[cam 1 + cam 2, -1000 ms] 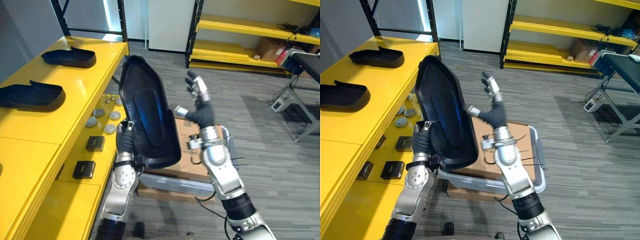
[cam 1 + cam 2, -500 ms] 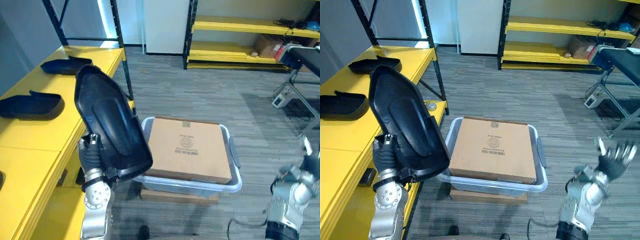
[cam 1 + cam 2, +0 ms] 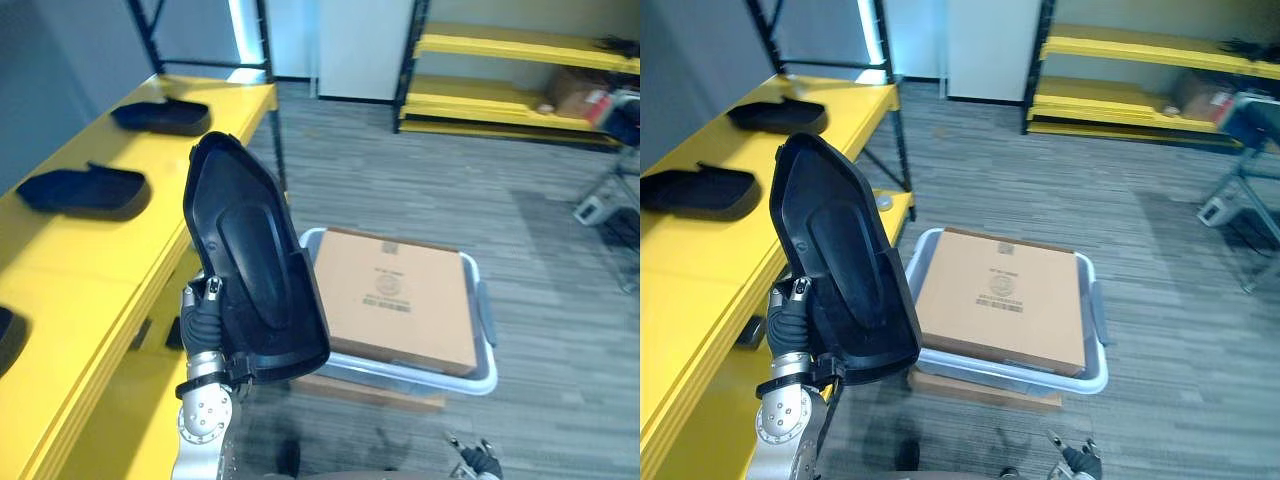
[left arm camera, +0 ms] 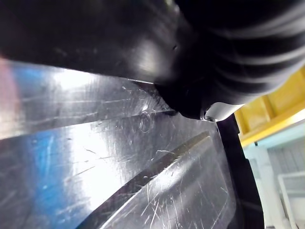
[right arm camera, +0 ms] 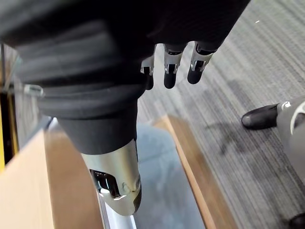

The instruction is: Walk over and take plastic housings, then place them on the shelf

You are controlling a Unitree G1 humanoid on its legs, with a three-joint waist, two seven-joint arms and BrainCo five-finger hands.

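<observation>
A large black plastic housing [image 3: 252,275] stands upright in front of me, its hollow side towards the camera. My left hand [image 3: 203,318] is shut on its lower left edge, the thumb over the rim; in the left wrist view the glossy housing [image 4: 124,157] lies right against the hand. Three more black housings [image 3: 162,116] [image 3: 85,190] lie on the yellow shelf top [image 3: 90,260] at my left. My right hand [image 5: 171,67] hangs low by my side, fingers relaxed and holding nothing; its fingertips show at the lower edge in the left eye view [image 3: 478,460].
A cardboard box [image 3: 400,305] sits in a pale plastic bin [image 3: 487,345] on the floor just right of the held housing. Yellow shelving [image 3: 520,60] stands at the back. Small dark parts lie on the lower shelf level by my left hand.
My right hand has dropped from beside the housing to the bottom of the view. The left hand has kept the housing upright. The camera has shifted.
</observation>
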